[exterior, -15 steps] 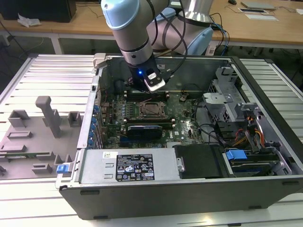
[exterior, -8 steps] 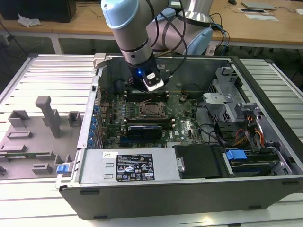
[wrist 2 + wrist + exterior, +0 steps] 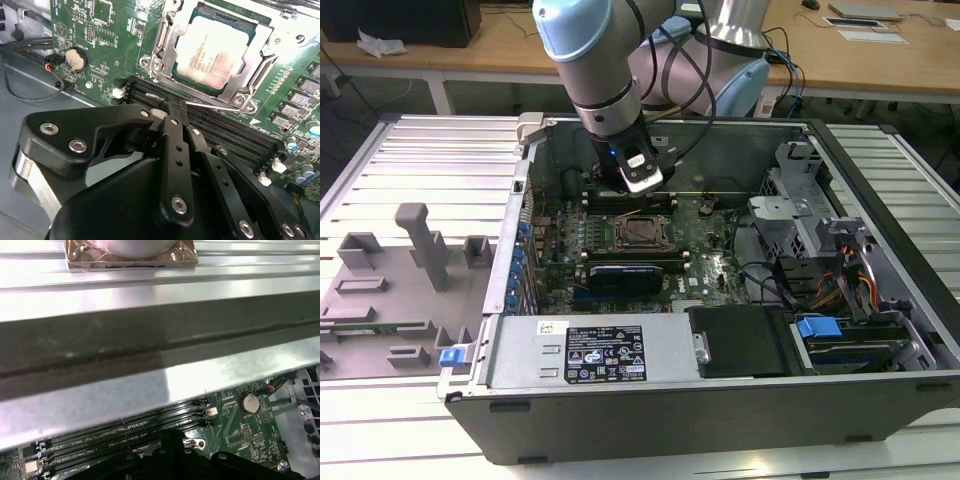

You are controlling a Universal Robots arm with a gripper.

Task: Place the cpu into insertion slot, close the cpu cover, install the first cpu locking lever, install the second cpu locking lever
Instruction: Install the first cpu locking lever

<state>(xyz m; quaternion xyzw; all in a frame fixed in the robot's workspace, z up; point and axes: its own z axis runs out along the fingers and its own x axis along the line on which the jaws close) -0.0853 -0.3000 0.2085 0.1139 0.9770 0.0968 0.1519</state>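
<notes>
Arm links: silver-grey tubes, pale blue joint caps.
Cable: black, looped beside the upper links.
Gripper: matt black linkage bars with rounded knuckles.
Screws: silver socket heads at the gripper's pivots.

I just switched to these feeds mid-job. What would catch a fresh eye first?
In the second wrist view, the silvery chip sits under a metal frame on the green board. Close by, the black gripper has its jaws together, tips at a thin metal lever beside the memory slots. In the exterior view, the grey arm reaches into the open computer case.
</notes>
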